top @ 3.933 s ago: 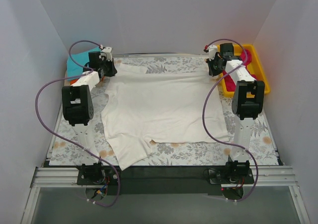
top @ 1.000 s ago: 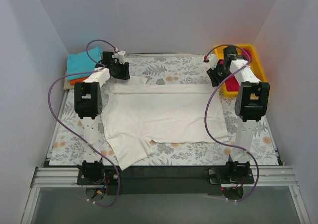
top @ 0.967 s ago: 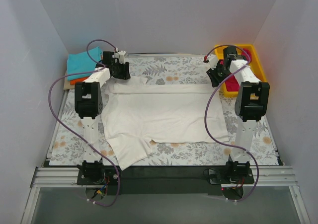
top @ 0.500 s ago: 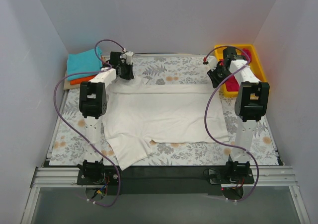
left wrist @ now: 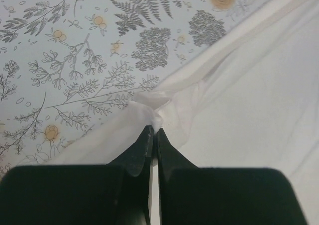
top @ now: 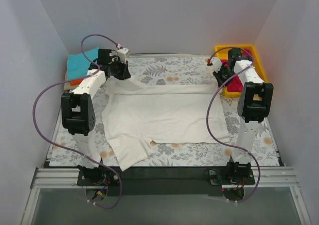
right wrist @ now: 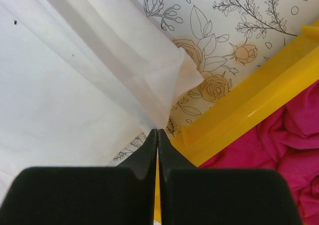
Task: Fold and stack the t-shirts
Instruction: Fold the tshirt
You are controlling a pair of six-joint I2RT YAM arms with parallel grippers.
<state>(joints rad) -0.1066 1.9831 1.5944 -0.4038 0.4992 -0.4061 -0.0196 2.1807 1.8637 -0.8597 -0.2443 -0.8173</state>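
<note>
The left arm [top: 90, 83] and the right arm [top: 247, 71] are built alike: white tubular links joined by blocky black joint housings, each set on a small black base [top: 92, 175]. A thin purple cable [top: 44, 96] runs in loose loops along each arm. The left end effector [left wrist: 152, 133] and the right end effector [right wrist: 157, 133] each have two matte black fingers, broad at the root and tapering to thin tips.

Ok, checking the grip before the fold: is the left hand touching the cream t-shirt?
Touching. In the left wrist view the left hand is shut, pinching a puckered edge of the cream t-shirt.
</note>
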